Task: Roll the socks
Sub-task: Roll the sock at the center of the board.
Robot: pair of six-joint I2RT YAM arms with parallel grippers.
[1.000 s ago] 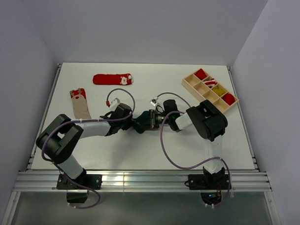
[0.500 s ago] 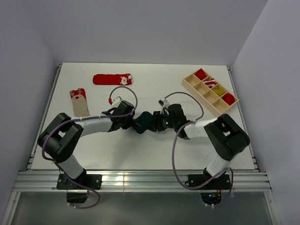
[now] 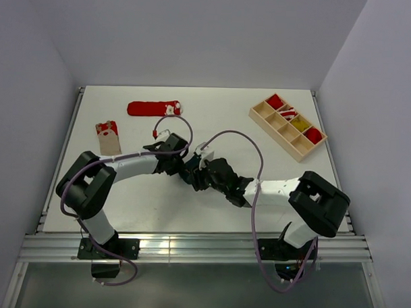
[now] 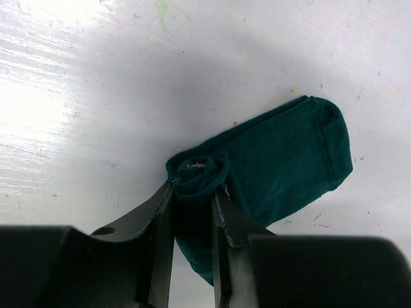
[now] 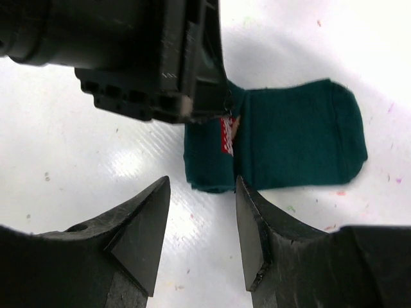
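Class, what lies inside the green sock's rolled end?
Only a red-and-white patch shows in the green sock; fabric and the left fingers cover the rest.

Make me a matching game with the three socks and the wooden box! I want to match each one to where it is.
1. dark green sock
2. red sock
3. beige sock
4. wooden tray

A. far right
B. pinched in the left gripper
C. furthest left of all
D. stretched out sideways at the back

Pairs: 1-B, 2-D, 3-C, 4-A
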